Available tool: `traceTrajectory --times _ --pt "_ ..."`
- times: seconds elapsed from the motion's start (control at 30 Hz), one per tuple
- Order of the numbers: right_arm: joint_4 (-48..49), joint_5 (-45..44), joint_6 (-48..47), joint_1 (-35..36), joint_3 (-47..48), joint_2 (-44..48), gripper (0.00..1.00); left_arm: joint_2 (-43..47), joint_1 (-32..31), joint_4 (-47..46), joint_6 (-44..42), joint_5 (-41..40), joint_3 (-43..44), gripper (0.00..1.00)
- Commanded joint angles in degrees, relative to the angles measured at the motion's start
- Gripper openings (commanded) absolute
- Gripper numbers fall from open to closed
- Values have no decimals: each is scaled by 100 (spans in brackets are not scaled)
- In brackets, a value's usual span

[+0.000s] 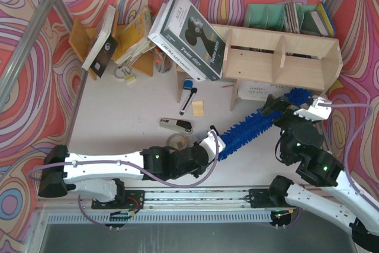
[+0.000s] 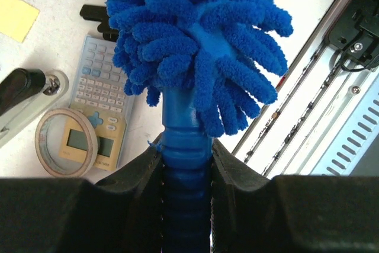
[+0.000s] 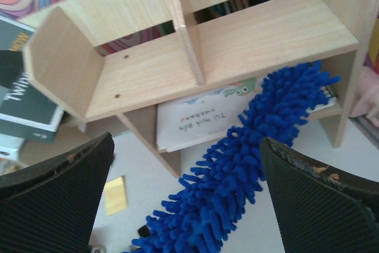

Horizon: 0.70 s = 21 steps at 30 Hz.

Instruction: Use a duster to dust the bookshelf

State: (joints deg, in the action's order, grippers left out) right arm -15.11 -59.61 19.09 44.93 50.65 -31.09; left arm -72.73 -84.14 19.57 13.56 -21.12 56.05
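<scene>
The left gripper [image 2: 185, 159] pinches the duster [image 2: 201, 39] on its ribbed blue neck, just below the fluff. The wand slants from beside the table's [image 1: 142, 102] near edge toward the right edge, its tip at the shelf's [image 3: 254, 34] lower tier. The right gripper [image 3: 186, 143] hangs over it, fingers [image 3: 59, 194] spread wide, holding nothing. The duster is likely light, with floppy pile on a bendy core, so the firm neck is the sound hold.

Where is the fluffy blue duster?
In the top view the duster slants centre-right, handle in the left gripper, tip at the lower tier of the bookshelf, under the right gripper.
</scene>
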Motion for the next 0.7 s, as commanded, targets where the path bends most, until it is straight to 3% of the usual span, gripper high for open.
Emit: traceTrajectory --times 0.0,0.27,0.33,0.67 --pt "598 -742 -353 -2 -392 102 99 -107 176 -82 260 76 -128 0" --pt "-250 -1586 691 -1 -753 318 98 -108 316 -39 436 -22 -177 0" --pt "-557 -1610 1102 -1 -812 355 99 -86 389 -158 511 -67 -169 0" --pt "-612 -1269 1276 -2 -1137 322 99 -190 604 -427 890 -470 -117 0"
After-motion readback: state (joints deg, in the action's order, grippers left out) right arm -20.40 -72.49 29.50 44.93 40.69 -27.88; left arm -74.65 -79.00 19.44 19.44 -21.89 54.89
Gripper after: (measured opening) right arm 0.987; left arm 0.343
